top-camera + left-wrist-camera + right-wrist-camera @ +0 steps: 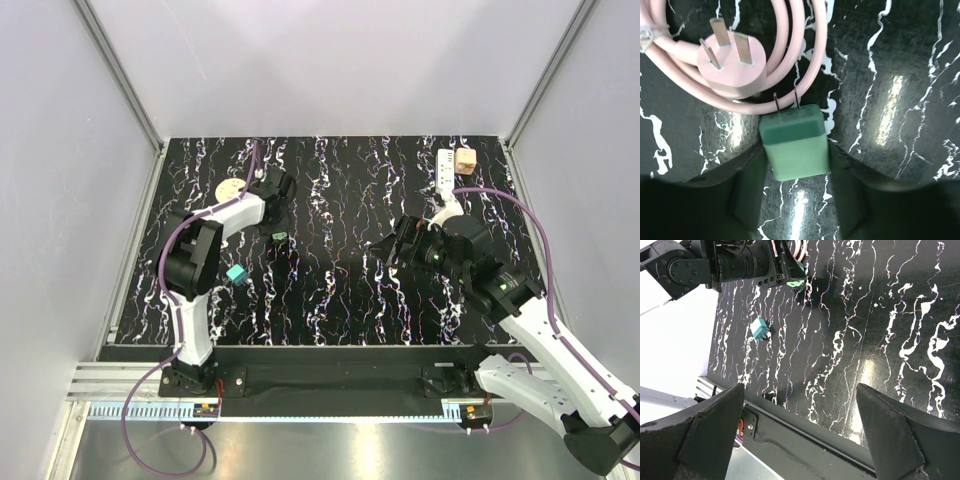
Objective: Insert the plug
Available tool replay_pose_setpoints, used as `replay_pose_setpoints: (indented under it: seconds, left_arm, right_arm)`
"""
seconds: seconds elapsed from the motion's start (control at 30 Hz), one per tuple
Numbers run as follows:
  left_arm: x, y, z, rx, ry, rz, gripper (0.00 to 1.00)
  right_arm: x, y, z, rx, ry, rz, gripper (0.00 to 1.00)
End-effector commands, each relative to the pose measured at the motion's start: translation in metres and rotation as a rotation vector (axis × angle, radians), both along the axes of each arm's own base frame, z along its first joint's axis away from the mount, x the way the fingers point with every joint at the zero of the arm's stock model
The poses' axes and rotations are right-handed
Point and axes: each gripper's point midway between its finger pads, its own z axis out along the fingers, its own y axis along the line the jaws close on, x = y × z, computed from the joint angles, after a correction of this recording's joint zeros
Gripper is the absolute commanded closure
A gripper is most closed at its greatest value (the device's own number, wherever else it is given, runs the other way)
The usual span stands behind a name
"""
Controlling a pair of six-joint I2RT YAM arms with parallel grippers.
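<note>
Left gripper (796, 159) pinches the green adapter (796, 145), right gripper (800, 390) gapes empty; lifted carelessly, those prongs may hook the pink cable (815, 65)

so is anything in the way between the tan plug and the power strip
Nothing visible. The tan plug sits right beside the far end of the white power strip, with no object between them; whether they touch is unclear. In the top view, the right arm hangs over the strip's cord.
</note>
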Motion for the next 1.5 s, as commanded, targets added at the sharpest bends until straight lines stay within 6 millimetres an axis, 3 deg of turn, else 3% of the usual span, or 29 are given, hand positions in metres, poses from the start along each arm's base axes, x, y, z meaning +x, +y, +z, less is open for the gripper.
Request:
replay_pose_setpoints:
  seconds: [0.0,0.1,0.13,0.17,0.23,0.27,0.33,0.37,0.43,0.57,0.77,0.87,1.07,1.47]
  left_arm:
    - [-0.004,0.003,-0.001,0.013,-0.015,0.002,0.58]
    - [-0.013,-0.001,0.013,-0.003,-0.028,-0.063,0.74]
    - [-0.015,-0.004,0.018,-0.013,-0.035,-0.088,0.84]
    - [-0.020,-0.009,0.030,-0.014,-0.060,-0.141,0.87]
    - [-0.035,-0.020,0.034,-0.036,-0.065,-0.233,0.97]
    - [-0.042,-0.031,0.052,-0.043,-0.110,-0.313,0.99]
    - [-0.064,-0.041,0.055,-0.067,-0.117,-0.401,1.00]
    - [-0.074,-0.053,0.073,-0.084,-0.168,-0.455,1.00]
    - [-0.101,-0.077,0.081,-0.157,-0.183,-0.548,1.00]
    - [-0.143,-0.106,0.115,-0.279,-0.251,-0.671,1.00]
    - [-0.199,-0.128,0.152,-0.361,-0.380,-0.892,1.00]
    - [-0.214,-0.131,0.161,-0.380,-0.444,-0.944,1.00]
    - [-0.226,-0.136,0.166,-0.398,-0.487,-0.985,1.00]
    - [-0.229,-0.149,0.175,-0.371,-0.523,-1.013,1.00]
  right_arm:
    - [-0.001,-0.001,-0.004,-0.013,0.005,0.006,0.00]
    - [0.002,-0.001,-0.017,-0.031,0.044,-0.014,0.00]
    - [0.003,0.002,-0.023,-0.038,0.067,-0.003,0.00]
    - [0.002,0.004,-0.028,-0.042,0.083,0.008,0.00]
    - [0.001,0.012,-0.038,-0.047,0.131,0.044,0.01]
    - [0.002,0.016,-0.040,-0.049,0.145,0.058,0.02]
    - [0.004,0.024,-0.042,-0.055,0.168,0.093,0.07]
    - [0.005,0.026,-0.042,-0.058,0.173,0.104,0.09]
    - [0.006,0.033,-0.041,-0.055,0.181,0.139,0.14]
    - [0.004,0.047,-0.035,-0.028,0.210,0.211,0.18]
    - [0.002,0.066,-0.032,0.028,0.253,0.291,0.27]
    - [-0.003,0.079,-0.033,0.088,0.299,0.351,0.32]
    - [-0.011,0.100,-0.032,0.210,0.368,0.437,0.32]
    - [-0.028,0.101,-0.062,0.209,0.492,0.498,0.34]
